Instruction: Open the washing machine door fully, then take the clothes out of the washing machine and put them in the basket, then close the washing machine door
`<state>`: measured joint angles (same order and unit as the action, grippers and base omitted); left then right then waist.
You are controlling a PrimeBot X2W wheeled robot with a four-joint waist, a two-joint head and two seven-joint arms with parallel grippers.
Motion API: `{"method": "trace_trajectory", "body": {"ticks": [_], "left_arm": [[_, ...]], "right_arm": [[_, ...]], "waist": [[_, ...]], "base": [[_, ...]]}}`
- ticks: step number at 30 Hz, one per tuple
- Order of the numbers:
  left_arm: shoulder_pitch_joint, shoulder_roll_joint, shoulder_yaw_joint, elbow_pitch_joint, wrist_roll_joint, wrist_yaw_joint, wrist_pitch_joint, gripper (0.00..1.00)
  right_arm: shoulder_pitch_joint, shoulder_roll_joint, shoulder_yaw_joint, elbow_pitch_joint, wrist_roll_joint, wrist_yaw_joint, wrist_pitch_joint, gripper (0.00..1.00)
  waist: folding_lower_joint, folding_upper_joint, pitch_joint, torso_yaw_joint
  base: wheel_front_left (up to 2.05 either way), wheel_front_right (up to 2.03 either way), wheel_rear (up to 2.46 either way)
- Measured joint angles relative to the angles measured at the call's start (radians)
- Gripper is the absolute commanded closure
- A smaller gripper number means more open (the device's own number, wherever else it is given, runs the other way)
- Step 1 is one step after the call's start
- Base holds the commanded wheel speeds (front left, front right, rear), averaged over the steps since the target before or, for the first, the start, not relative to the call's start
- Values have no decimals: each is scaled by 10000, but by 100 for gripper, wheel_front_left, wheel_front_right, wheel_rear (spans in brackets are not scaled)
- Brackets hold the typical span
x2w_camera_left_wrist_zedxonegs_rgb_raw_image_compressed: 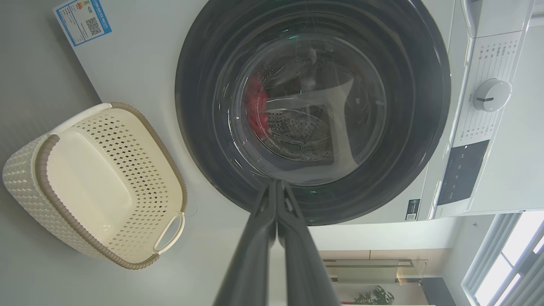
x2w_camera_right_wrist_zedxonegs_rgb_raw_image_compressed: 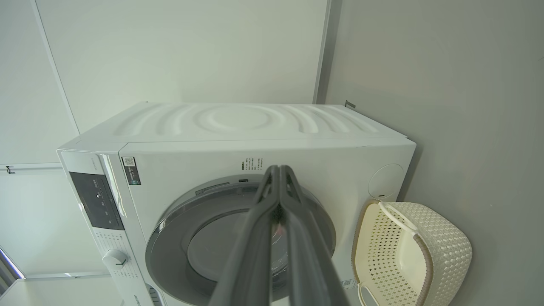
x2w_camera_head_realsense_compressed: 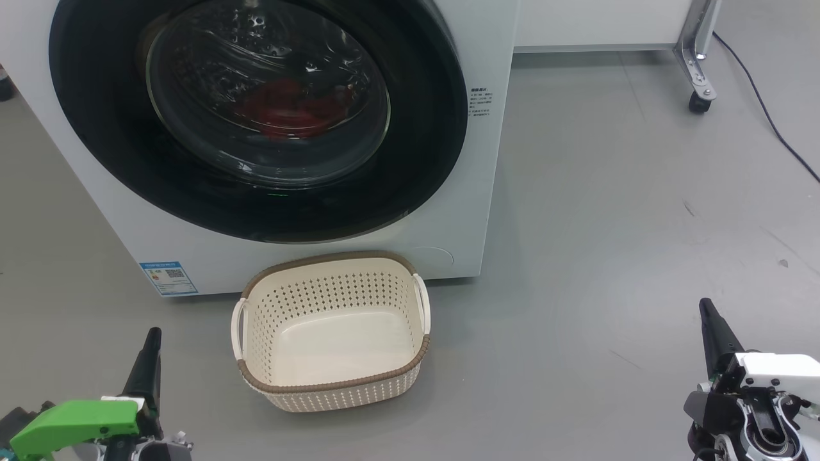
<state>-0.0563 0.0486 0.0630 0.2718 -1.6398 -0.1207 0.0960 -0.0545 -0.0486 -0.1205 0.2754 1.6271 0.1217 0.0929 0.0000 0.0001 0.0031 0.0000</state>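
Door (x2w_camera_head_realsense_compressed: 96, 115): shut, red clothes (x2w_camera_head_realsense_compressed: 288, 112) inside.
Basket (x2w_camera_head_realsense_compressed: 333, 387): on floor (x2w_camera_head_realsense_compressed: 608, 224), just before washer (x2w_camera_head_realsense_compressed: 490, 160).
Left claw (x2w_camera_head_realsense_compressed: 152, 336), right claw (x2w_camera_head_realsense_compressed: 706, 307): fingers pressed together.

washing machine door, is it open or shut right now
Shut. The washing machine door sits flush against the white front of the washing machine, and the red clothes are seen behind its glass.
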Motion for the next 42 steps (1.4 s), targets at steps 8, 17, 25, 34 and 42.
{"method": "trace_trajectory", "body": {"ticks": [8,17,25,34,42], "left_arm": [[0,-2,2,0,0,0,0,100],[0,-2,4,0,0,0,0,100],[434,-228,-52,537,-31,12,-2,0],[515,-278,-192,566,-31,12,-19,0],[503,-278,-330,462,8,12,-117,0]], "right_arm": [[0,0,-2,0,0,0,0,100],[0,2,-4,0,-2,0,0,100],[496,288,17,539,0,-10,-6,0],[614,322,-10,522,-2,-10,-65,0],[614,297,-21,397,-128,-10,-192,0]], "waist": [[0,0,0,0],[0,0,0,0],[0,0,-1,1],[1,0,-6,18],[1,0,-18,57]], "base": [[0,0,0],[0,0,0],[0,0,0],[0,0,0],[0,0,0]]}}
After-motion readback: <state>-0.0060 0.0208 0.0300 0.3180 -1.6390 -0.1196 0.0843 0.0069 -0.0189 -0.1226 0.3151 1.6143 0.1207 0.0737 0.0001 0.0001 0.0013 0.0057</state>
